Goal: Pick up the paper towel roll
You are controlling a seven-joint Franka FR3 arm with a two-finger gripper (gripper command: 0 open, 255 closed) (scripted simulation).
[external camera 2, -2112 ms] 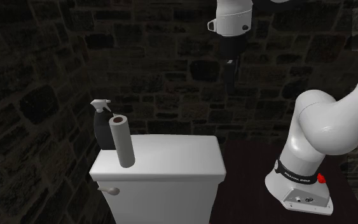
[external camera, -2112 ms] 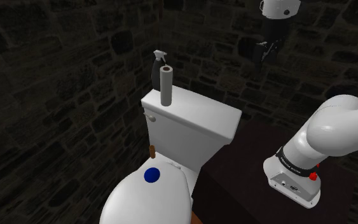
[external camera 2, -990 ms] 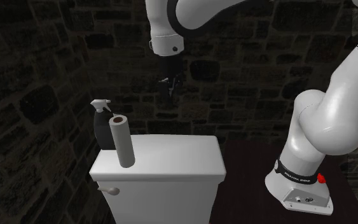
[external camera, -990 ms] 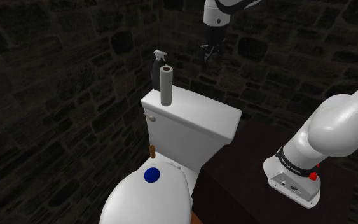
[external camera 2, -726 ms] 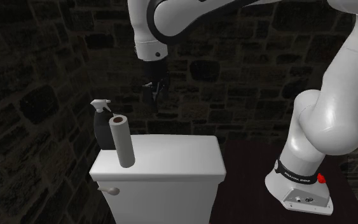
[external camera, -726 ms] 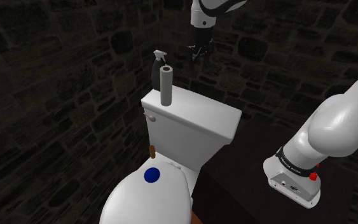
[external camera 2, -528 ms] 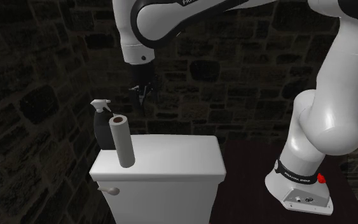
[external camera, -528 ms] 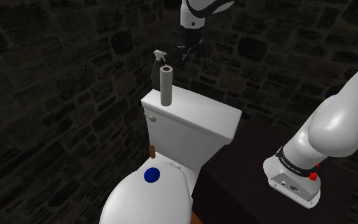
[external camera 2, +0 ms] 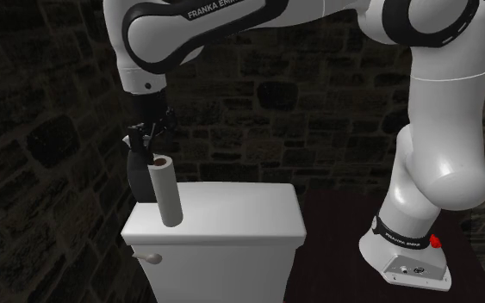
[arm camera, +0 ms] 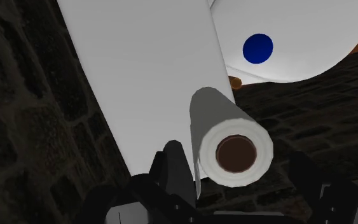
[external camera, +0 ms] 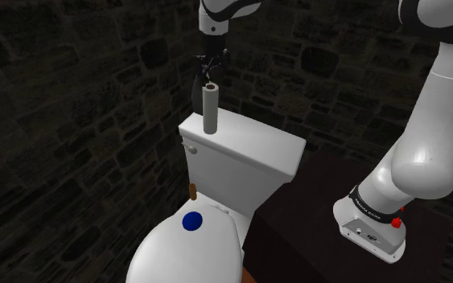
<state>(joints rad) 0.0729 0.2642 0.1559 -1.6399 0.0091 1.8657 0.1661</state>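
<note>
So the upright grey-white paper towel roll [external camera: 210,108], the one with a brown core, is standing on the flat lid of the boxy white toilet tank [external camera: 253,157]. It's at the end of the tank that has the little flush handle [external camera: 189,147] on its front. Tucked just behind the roll, on the wall side of the tank lid, is a dark spray bottle [external camera: 195,92]. Roll and bottle are super close, and I can't tell if they actually touch.

The all-black two-finger gripper [external camera: 208,64] is hanging right over that same end of the tank, pointing down, with its tips just above the top of the roll. From the second exterior view the gripper [external camera 2: 141,139] sits in front of the bottle's [external camera 2: 135,176] upper part, with the roll [external camera 2: 164,189] right below it.

In the wrist view the black fingers [arm camera: 177,167] are spread apart. The roll's round end [arm camera: 234,151] sits in the gap between them, roughly midway. Nothing is being pinched.

Below the tank there's the rounded white toilet lid [external camera: 164,257] with a round blue disc [external camera: 191,221] on it. The white arm's base [external camera: 369,229] sits on a dark surface beside the tank, at the end away from the handle. A dark stone wall [external camera: 72,96] runs behind the tank.
</note>
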